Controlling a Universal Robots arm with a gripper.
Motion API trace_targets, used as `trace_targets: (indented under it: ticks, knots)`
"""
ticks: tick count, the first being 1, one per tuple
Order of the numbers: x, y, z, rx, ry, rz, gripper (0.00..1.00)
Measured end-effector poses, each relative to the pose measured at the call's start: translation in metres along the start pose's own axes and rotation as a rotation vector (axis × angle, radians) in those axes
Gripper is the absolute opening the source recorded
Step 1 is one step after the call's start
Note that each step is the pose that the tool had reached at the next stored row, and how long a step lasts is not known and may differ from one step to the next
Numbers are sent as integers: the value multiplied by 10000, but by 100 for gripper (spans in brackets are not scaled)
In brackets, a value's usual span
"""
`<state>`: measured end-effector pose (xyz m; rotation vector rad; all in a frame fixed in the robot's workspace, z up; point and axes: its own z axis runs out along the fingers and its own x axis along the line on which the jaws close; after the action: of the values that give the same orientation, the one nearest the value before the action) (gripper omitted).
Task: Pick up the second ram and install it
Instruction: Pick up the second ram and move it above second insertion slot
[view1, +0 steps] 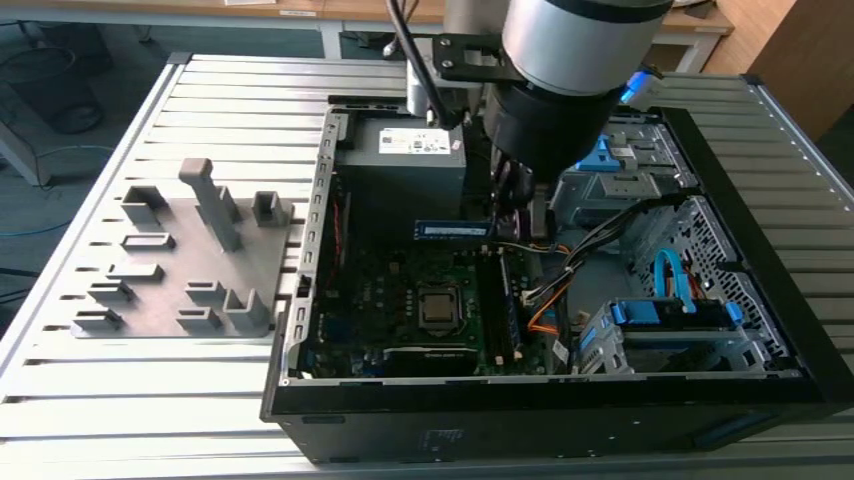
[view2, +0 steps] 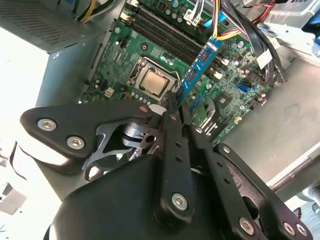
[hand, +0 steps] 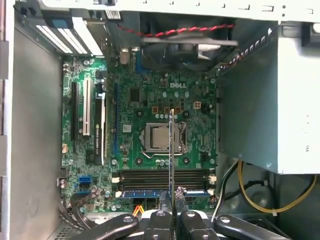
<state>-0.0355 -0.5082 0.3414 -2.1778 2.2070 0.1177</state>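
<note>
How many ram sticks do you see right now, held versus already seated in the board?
Held by the fingers, the second ram: 1
In a motherboard slot, a seated ram: 1
Total: 2

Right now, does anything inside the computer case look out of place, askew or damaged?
Nothing looks damaged or spilled. One oddity: the second ram, clamped in the jaws over the motherboard, lies across the memory slots, not along them.
</note>
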Motion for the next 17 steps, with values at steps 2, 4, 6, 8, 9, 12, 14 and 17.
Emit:
trace_targets:
  ticks: [2,4,6,8,9,12,14,17]
  knots:
    - [3,-16,35,0,1,0,14]
    - [6,-27,71,0,0,-1,14]
    - [9,-30,109,0,0,1,14]
    - [12,-31,144,0,0,0,14]
    - [15,-32,162,0,0,0,14]
    - [24,-33,216,1,-1,0,14]
    - [30,-34,253,0,0,0,14]
    - [40,-35,306,0,-1,-1,14]
